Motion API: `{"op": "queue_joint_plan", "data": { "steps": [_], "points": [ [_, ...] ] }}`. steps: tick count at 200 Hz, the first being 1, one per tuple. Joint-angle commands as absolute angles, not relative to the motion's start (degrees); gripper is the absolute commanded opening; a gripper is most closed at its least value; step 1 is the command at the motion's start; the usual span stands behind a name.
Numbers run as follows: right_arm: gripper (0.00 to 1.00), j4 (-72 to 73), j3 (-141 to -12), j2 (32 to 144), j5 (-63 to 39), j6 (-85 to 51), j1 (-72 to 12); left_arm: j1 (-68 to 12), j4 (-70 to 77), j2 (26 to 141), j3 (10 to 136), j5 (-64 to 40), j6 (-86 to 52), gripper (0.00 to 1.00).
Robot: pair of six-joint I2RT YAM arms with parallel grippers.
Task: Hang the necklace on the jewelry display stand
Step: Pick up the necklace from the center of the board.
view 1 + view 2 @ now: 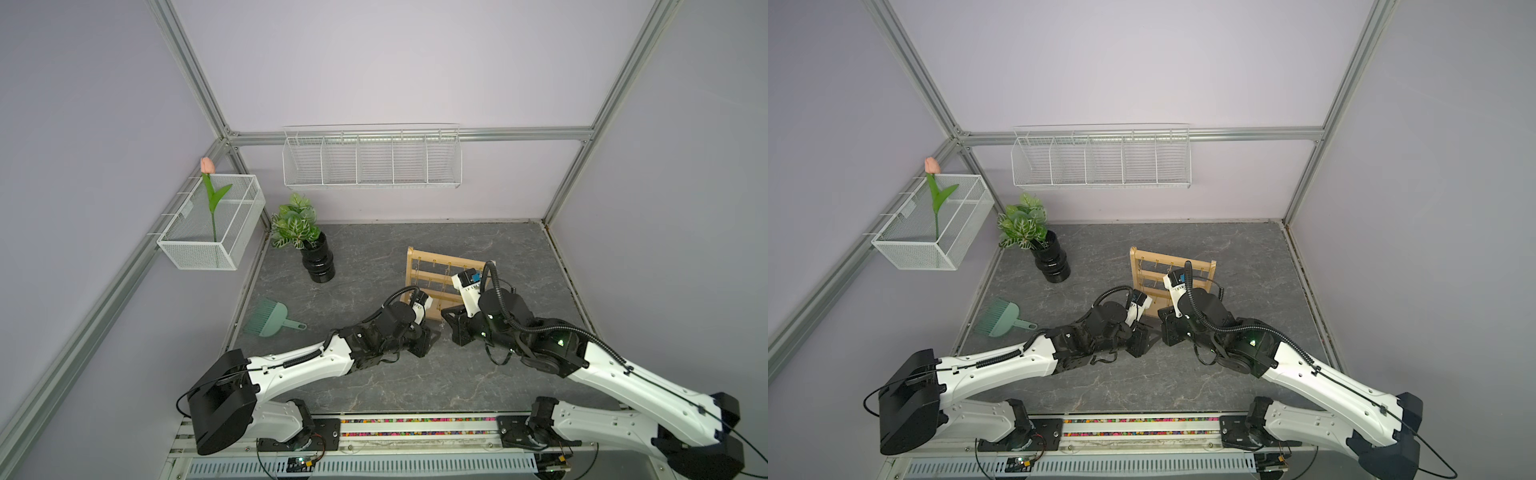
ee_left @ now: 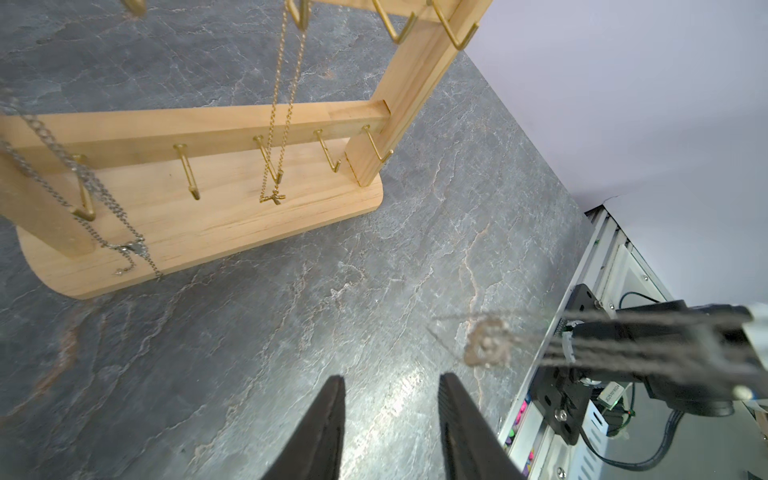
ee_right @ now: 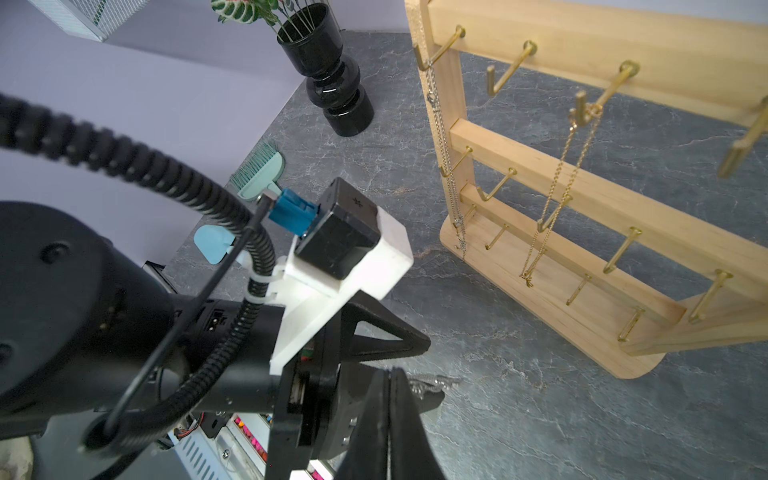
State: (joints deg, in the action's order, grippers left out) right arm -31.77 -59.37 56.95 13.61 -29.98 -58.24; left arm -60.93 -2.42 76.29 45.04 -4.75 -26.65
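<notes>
The right pincer (image 3: pixel 388 372) was pinched fully closed on the necklace (image 2: pixel 486 340), a thin silvery chain. Its bunched part dangled, blurred, just beside the left pincer (image 2: pixel 390 380), which stood half open and empty. Both pincers met at six o'clock of the jewelry display stand (image 1: pixel 440 260), itself about one o'clock from the desk's (image 1: pixel 374 382) middle, with a gold chain (image 3: pixel 550 199) and a silver chain (image 3: pixel 445 158) hanging on it. To my eye the grasp was done and the carry was in hand. Next the loop wanted spreading, perhaps with the left's help, then lifting over a free hook (image 3: pixel 510 67).
</notes>
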Motion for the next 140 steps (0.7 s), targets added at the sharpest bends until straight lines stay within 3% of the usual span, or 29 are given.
{"op": "queue_joint_plan", "data": {
  "steps": [1,140],
  "points": [
    [0.07,-29.9,-60.7,56.4,12.6,-29.3,-58.6,-61.2,-2.5,75.5,44.1,-3.8,-26.1,0.40],
    [0.07,-25.8,-60.7,55.8,7.4,-30.5,-58.5,-57.6,8.2,70.2,38.0,-9.8,-28.9,0.43]
  ]
}}
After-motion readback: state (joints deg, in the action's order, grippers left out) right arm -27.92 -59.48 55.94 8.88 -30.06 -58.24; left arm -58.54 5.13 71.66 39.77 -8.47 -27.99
